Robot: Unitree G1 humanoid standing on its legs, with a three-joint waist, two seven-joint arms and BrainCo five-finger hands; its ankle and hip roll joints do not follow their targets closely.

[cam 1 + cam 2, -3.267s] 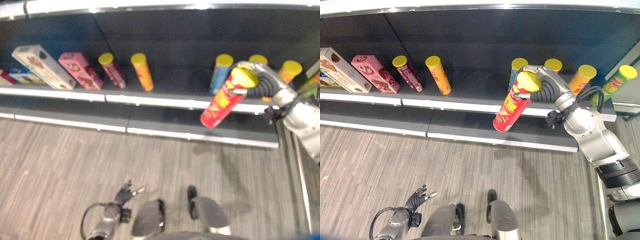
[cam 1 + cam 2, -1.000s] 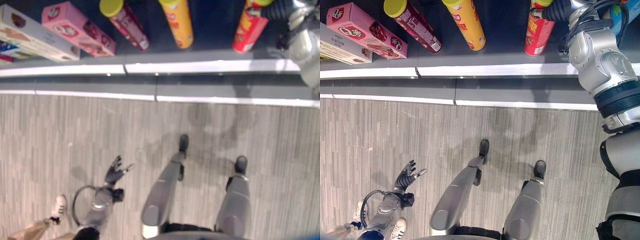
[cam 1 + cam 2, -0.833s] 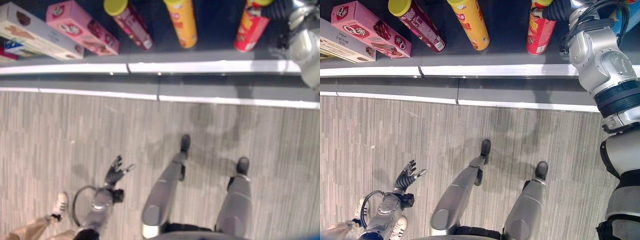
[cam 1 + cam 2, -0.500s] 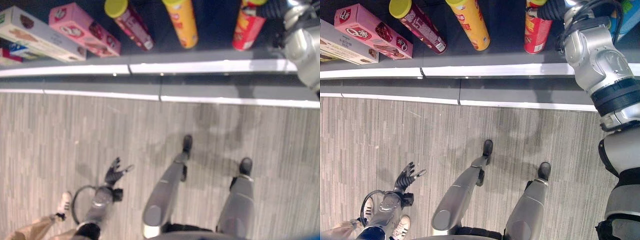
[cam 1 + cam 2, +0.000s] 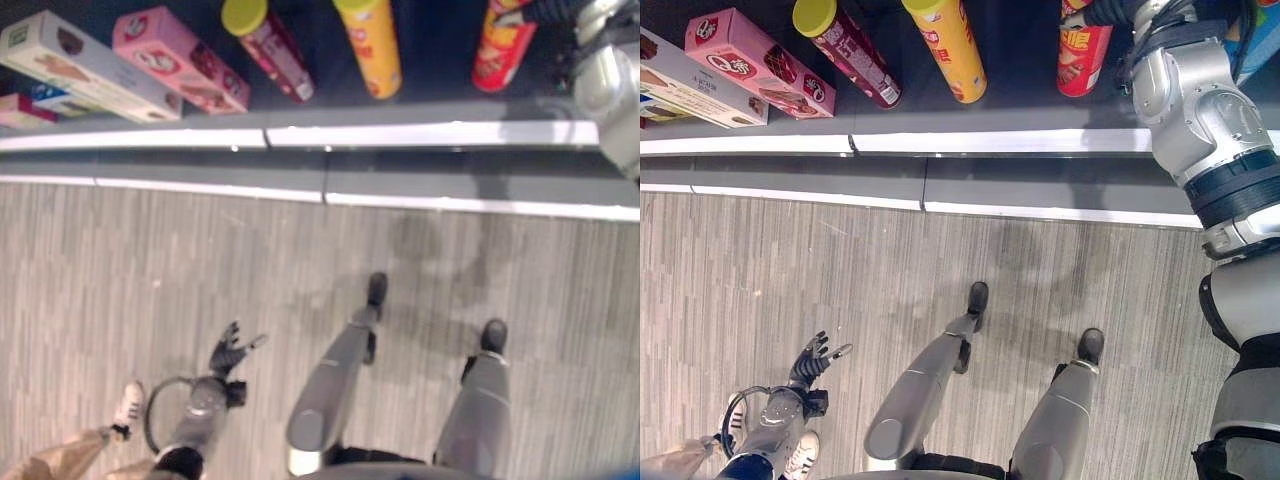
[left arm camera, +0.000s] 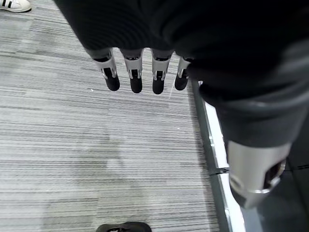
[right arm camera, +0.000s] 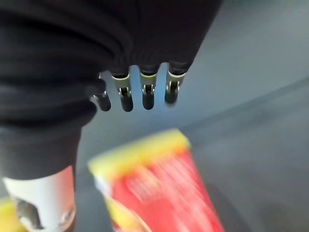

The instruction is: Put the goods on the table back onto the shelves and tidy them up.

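A red can (image 5: 1083,60) with a yellow lid stands on the dark shelf board (image 5: 990,142) at the right. My right hand (image 5: 1106,12) is at the can's top. In the right wrist view its fingers (image 7: 148,94) are straight above the red can (image 7: 159,188), not wrapped round it, and the thumb (image 7: 41,203) is off to one side. My left hand (image 5: 812,358) hangs low over the floor with its straight fingers (image 6: 136,77) spread, holding nothing.
On the same shelf stand an orange can (image 5: 948,45), a dark red can (image 5: 845,52), a pink box (image 5: 760,62) and a white box (image 5: 700,90). A lower shelf board (image 5: 1040,185) juts out below. A person's white shoe (image 5: 127,405) is near my left hand.
The camera has tilted down and moved closer to the shelf. The red can, held in the air 3.3 s ago, now stands on the shelf board. The left hand stays low.
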